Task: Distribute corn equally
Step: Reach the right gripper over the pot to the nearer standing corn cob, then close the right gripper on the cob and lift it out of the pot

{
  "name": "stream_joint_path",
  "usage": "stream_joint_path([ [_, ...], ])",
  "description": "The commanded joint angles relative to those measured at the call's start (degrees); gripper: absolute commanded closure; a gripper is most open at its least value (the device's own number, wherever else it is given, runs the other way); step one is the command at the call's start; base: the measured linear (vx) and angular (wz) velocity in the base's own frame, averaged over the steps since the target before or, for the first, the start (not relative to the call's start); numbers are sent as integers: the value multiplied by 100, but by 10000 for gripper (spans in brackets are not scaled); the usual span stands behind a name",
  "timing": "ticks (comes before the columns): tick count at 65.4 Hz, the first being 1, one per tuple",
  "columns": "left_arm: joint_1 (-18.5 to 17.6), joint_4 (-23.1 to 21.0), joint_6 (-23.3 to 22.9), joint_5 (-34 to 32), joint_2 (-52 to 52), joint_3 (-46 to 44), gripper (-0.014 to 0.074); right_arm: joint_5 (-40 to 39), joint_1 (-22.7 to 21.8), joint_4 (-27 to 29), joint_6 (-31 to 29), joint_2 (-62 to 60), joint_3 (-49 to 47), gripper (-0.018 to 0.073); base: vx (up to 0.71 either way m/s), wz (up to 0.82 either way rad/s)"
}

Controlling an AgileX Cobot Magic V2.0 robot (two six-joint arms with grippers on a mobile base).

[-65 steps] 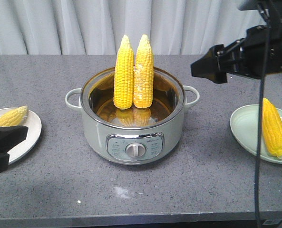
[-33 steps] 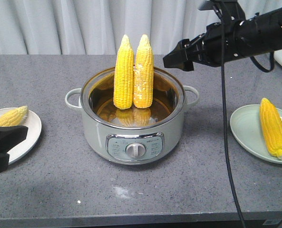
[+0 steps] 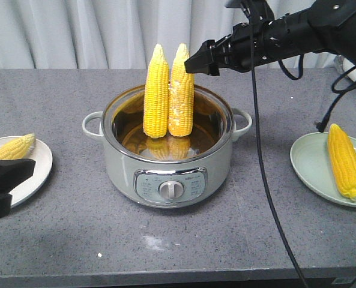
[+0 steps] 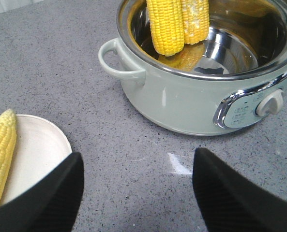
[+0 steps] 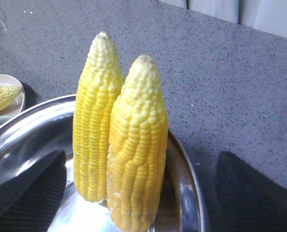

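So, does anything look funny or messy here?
Yes. The golden cob and the paler cob stand upright in the pot, tips up, poking high above its rim instead of lying down. There's also a whitish smudge on the table in front of the pot.

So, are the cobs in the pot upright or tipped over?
Upright. The golden cob and the paler cob stand side by side in the pot, pointed tips above its rim.

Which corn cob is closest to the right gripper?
The paler cob standing in the pot; the right gripper is by its tip. Its deeper yellow neighbour stands just beyond.
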Motion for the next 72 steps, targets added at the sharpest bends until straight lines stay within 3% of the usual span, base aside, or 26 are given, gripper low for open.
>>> stream_joint_path([
  [1,-24,-109,-8,-378,-63,-156,126,-134,-46,469,-148,-75,-402,-35,0,0],
  [25,-24,-109,-8,-378,-63,-156,126,-32,-46,1580,-741,698,-903,-35,0,0],
  [39,-24,-109,-8,-378,-63,-156,126,153,-46,1783,-755,893,-1042,-26,0,0],
  [72,-24,-109,-8,-378,-63,-156,126,154,-46,1819,-775,893,-1042,266,0,0],
])
